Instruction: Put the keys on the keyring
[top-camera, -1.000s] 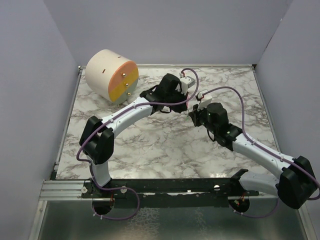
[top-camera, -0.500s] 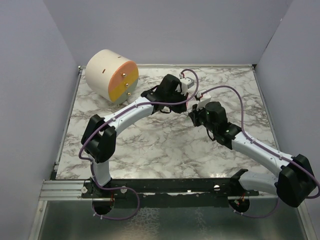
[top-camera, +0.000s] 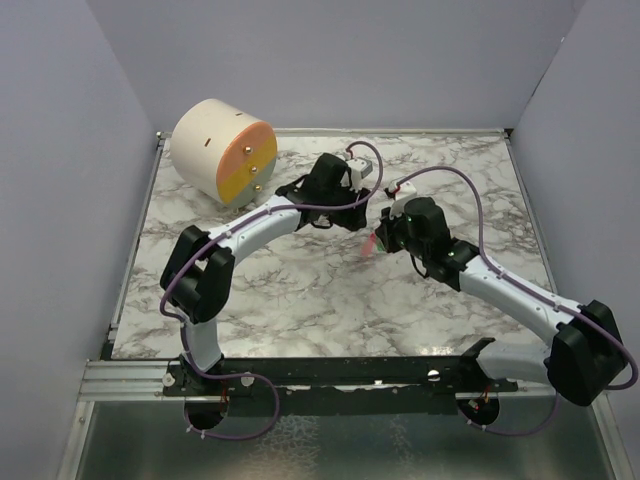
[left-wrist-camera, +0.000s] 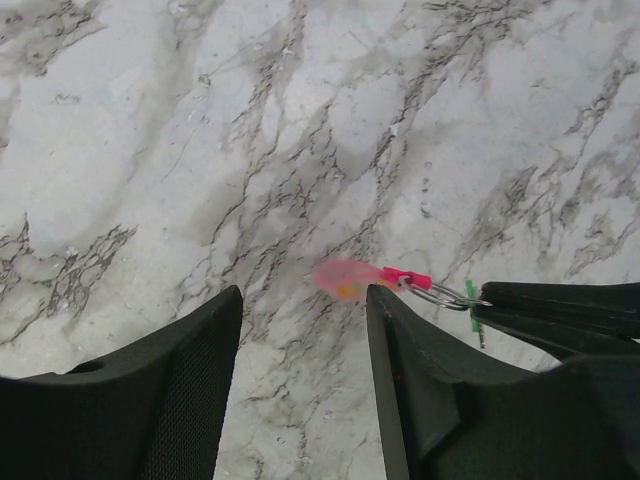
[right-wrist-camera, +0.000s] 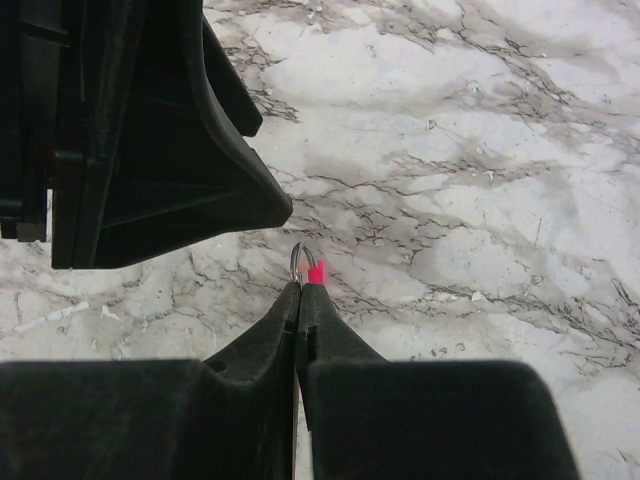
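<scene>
Threading step, judged nearly done: right gripper clenched on keyring. Pink key dangles from it, blurred. Green key sits at ring; cannot tell if threaded. Left gripper spread, empty. Next move: confirm 2 keys hang secure.

Left arm and right arm: white link shells, black rounded joint housings. Purple cable runs along each in loose loops. Left pincer and right pincer: matte black wedge fingers, the left's inner faces fine-textured. Black base rail at 6 o'clock, silver screws.
</scene>
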